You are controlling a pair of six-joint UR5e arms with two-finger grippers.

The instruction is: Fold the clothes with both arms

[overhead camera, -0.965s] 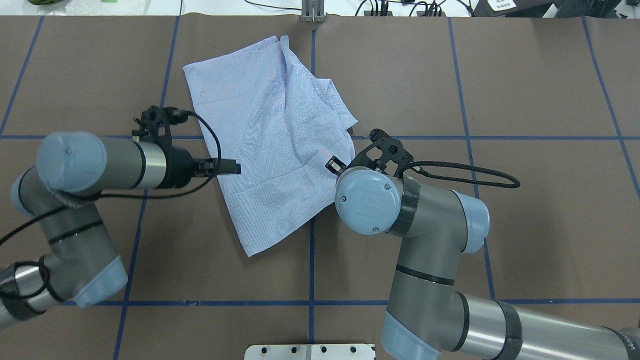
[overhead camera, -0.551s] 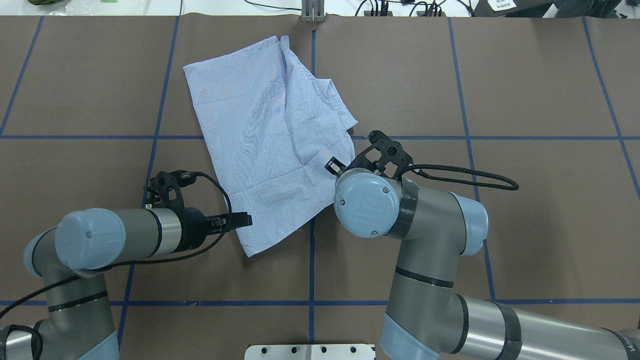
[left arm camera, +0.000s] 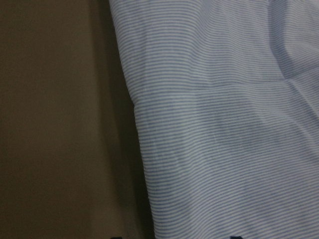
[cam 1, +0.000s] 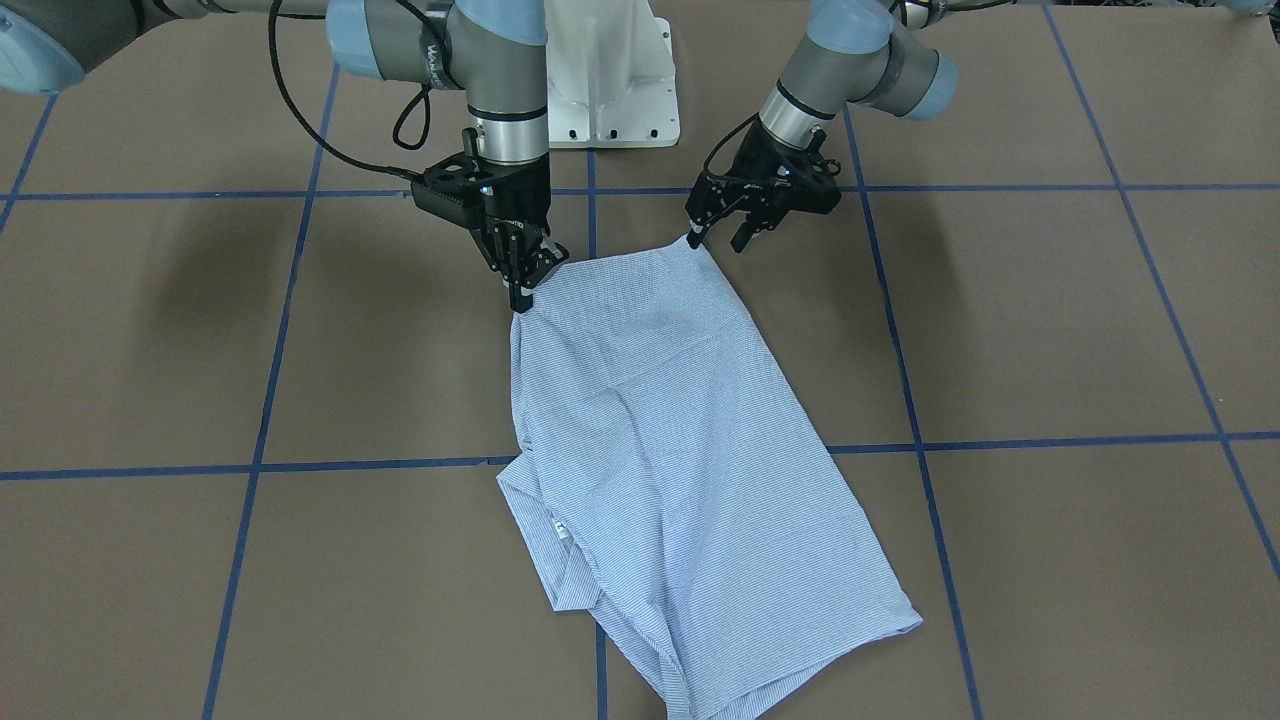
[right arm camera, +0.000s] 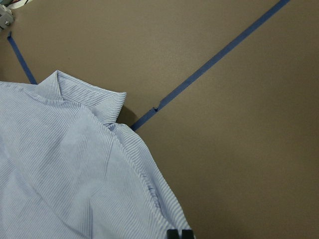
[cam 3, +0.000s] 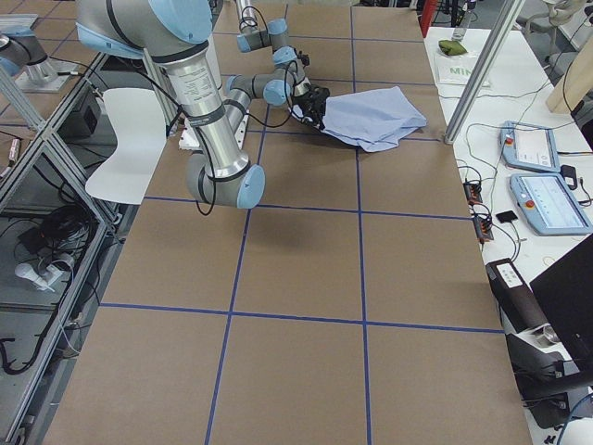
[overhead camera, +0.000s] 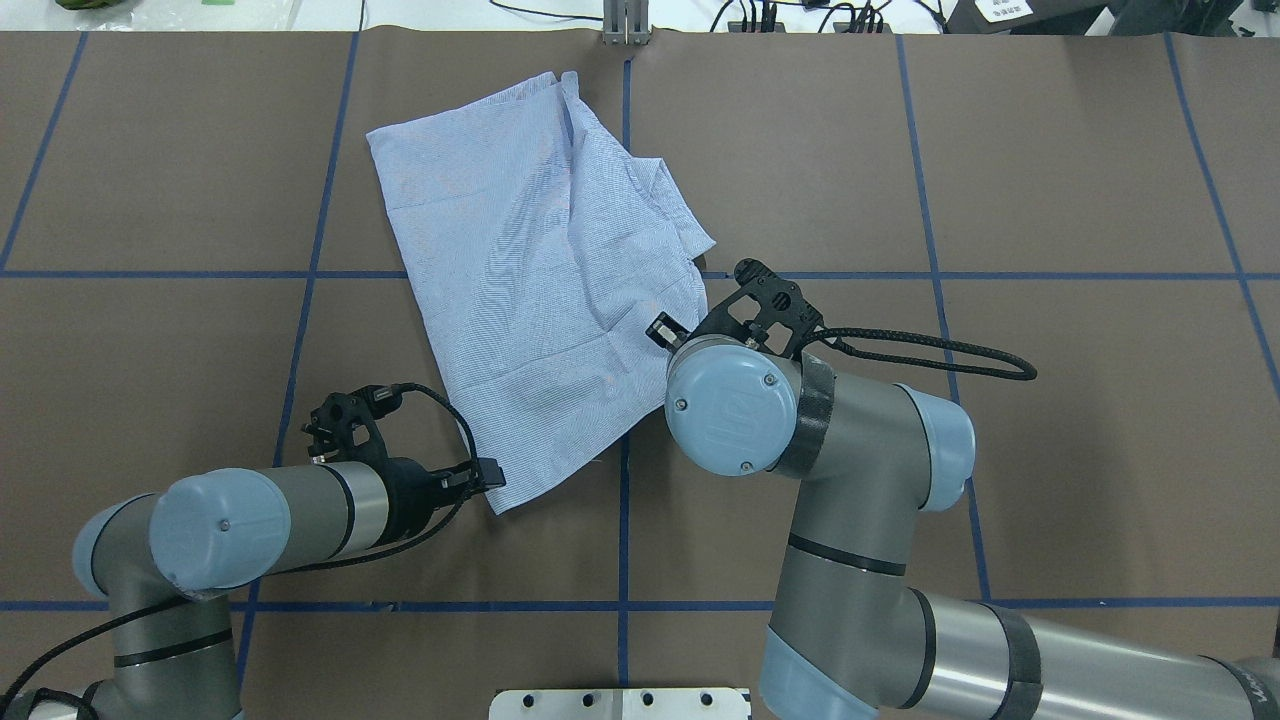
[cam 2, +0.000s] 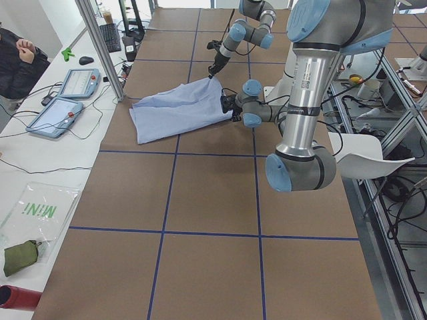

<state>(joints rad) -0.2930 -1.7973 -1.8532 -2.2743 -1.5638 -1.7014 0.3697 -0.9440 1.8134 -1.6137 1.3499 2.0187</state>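
- Front-facing view: the shirt (cam 1: 680, 450) lies on the table (cam 1: 1050, 330) with the corner at the right gripper held up, folded into a slanted oblong with one narrow end toward the robot.
- Same view: the right gripper (cam 1: 521, 298) points down at one corner of that end, its fingers pressed together on the cloth.
- Same view: the left gripper (cam 1: 716, 238) sits at the other near corner with its fingers spread. One tip is at the cloth edge and nothing is gripped.
- Overhead view: the right arm's wrist hides part of the right gripper. The left gripper shows at the near corner.
- Left wrist view: striped cloth fills the right side and bare table the left.
- Right wrist view: this view shows the collar (right arm camera: 89, 97), beside a blue tape line (right arm camera: 209, 67). The fingertips (right arm camera: 173, 234) sit close together at the cloth edge.
- Side views: both grippers are at the shirt's robot-side end, too small to judge.
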